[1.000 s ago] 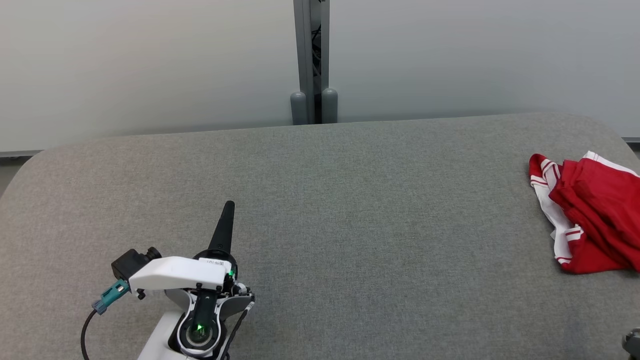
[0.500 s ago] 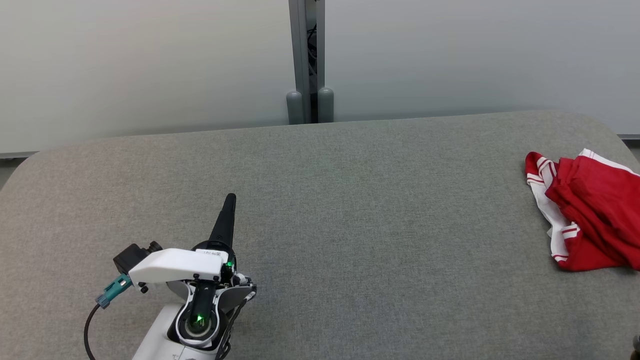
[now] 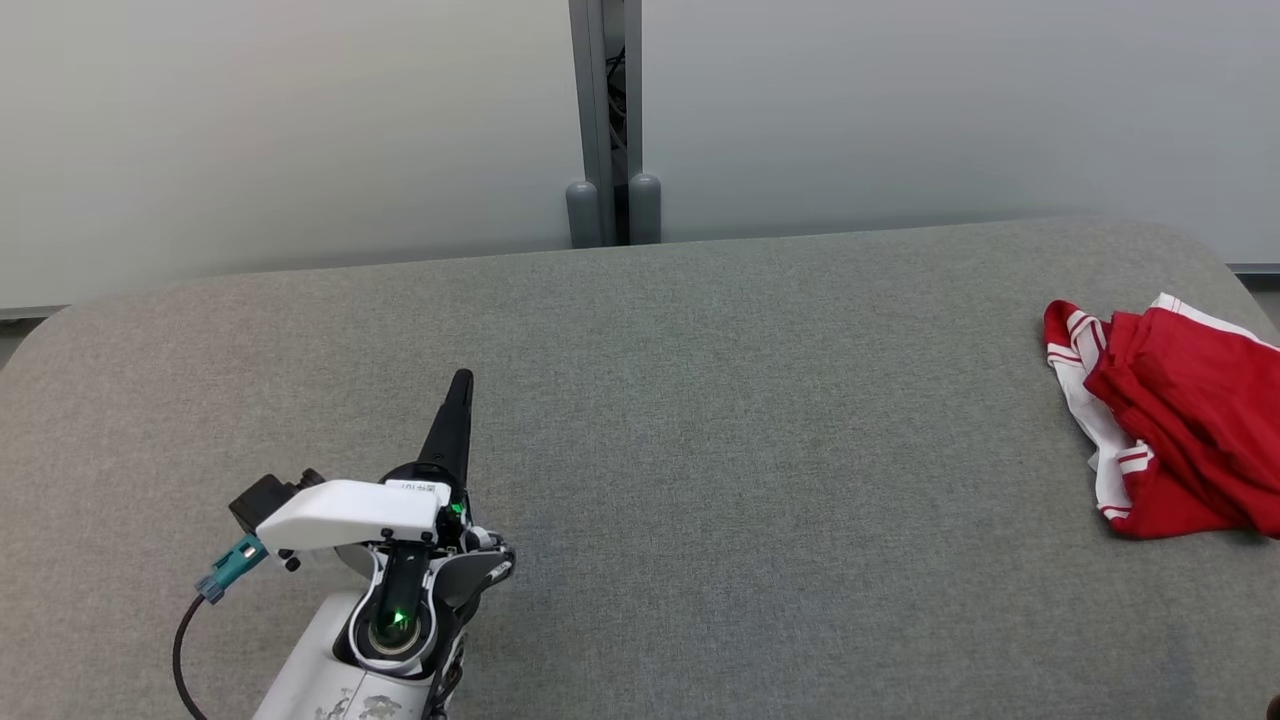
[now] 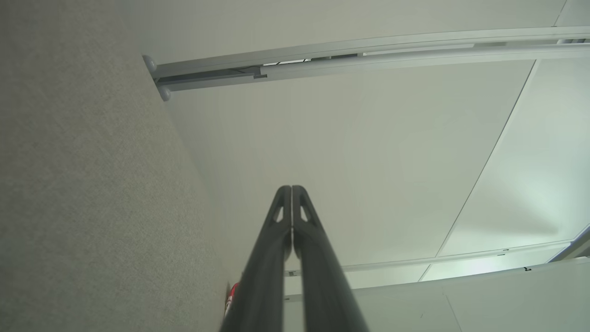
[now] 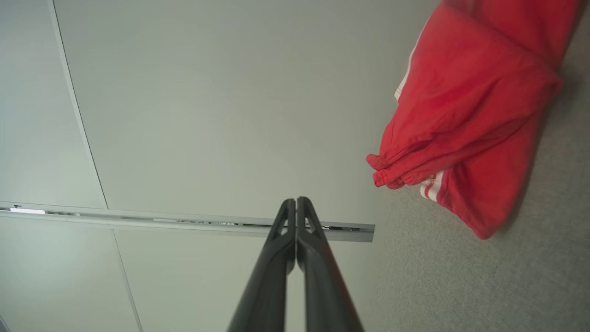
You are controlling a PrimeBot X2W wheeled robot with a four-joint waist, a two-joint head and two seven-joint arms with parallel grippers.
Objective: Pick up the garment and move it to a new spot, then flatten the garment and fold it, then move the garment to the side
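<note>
The garment (image 3: 1170, 420) is a red piece with white stripes, lying crumpled at the right end of the grey table (image 3: 700, 400). The right wrist view shows the garment (image 5: 465, 115) off to the upper right of my right gripper (image 5: 296, 201), which is shut and empty, apart from the cloth. My left gripper (image 3: 461, 380) hovers over the table's left front area, far from the garment, fingers pressed together and holding nothing. In the left wrist view the left gripper (image 4: 291, 189) is shut, with a sliver of red garment (image 4: 232, 295) beside its fingers.
Pale wall panels (image 3: 300, 130) stand right behind the table, joined by a grey post (image 3: 605, 120) at the middle. The table's rounded far right corner and right edge lie close to the garment.
The head camera has shifted, so the whole picture slid slightly left and up. The left gripper has edged a little forward over the table. The garment lies as before.
</note>
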